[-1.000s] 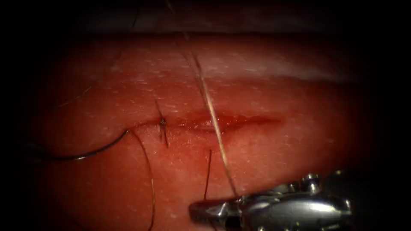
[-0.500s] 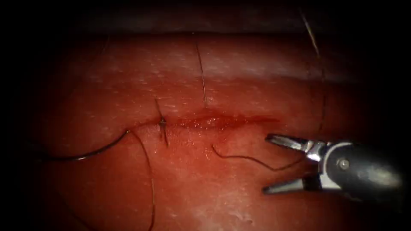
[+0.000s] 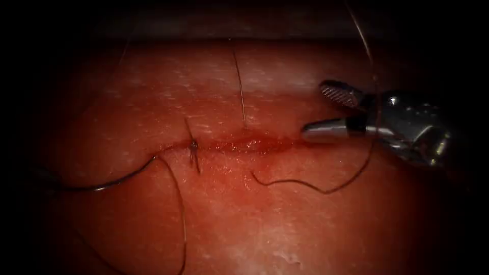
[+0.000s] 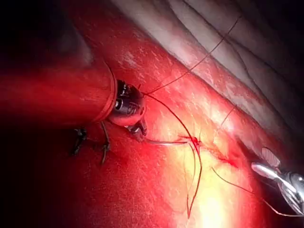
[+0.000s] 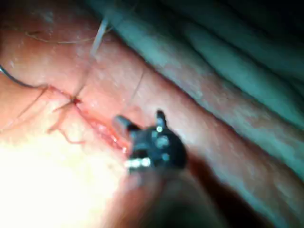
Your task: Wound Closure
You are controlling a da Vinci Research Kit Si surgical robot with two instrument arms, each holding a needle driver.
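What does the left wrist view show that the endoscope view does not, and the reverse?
Left wrist view: the left tool, its fingers apparently shut on the needle toward its point end. Endoscope view: the needle's long curve lying left of the cut. Both: the right tool, fingers open and holding nothing, a knot on the cut, and loose thread on the tissue. The needle's back end lies by the cut's left end; whether it enters the tissue is unclear.
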